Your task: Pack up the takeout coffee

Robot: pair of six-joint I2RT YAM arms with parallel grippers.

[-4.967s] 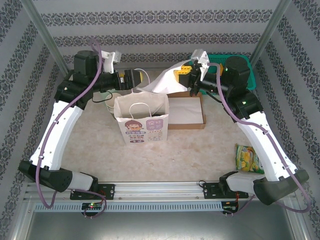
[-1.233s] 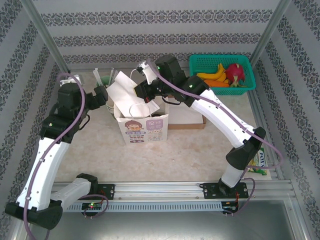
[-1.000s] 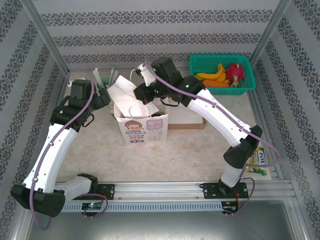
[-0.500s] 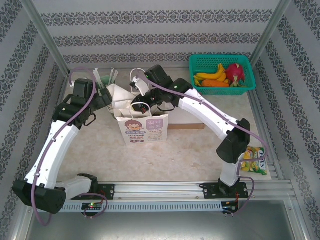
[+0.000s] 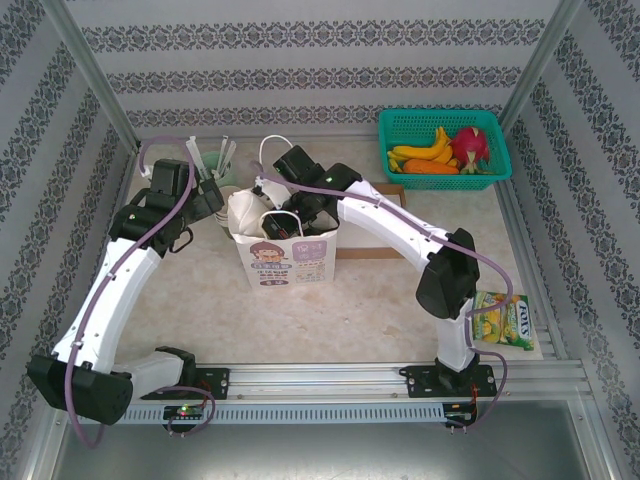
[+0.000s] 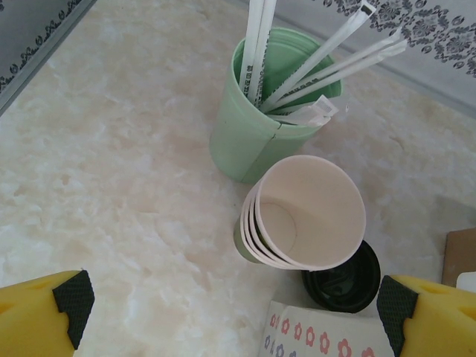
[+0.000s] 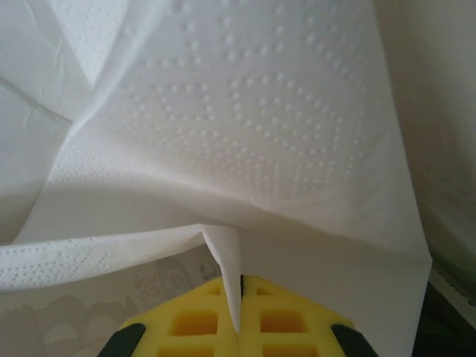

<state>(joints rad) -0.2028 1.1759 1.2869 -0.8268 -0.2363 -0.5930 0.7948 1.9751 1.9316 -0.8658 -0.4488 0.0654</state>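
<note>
The takeout coffee [image 6: 341,279] shows as a black lid on the table, half hidden behind a stack of lidless cups [image 6: 305,216] and the flowered edge of the paper bag [image 6: 320,338]. My left gripper [image 6: 234,316] hangs open above these, one yellow finger [image 6: 44,312] at each side. My right gripper [image 7: 239,281] is shut on a fold of white napkin [image 7: 245,126]. From above, the right gripper [image 5: 272,203] and napkin [image 5: 243,208] sit at the mouth of the paper bag [image 5: 285,255], with the left gripper [image 5: 210,198] just left of it.
A mint-green mug [image 6: 253,126] of white wrapped sticks stands behind the cups. A brown cardboard tray [image 5: 375,248] lies right of the bag under the right arm. A green basket [image 5: 500,165] of fruit sits at the back right, a snack packet [image 5: 500,320] at the near right.
The right arm has swung left and lowered, bringing the napkin from above the tray to the bag's mouth. The left gripper has moved left and lowered and stays open.
</note>
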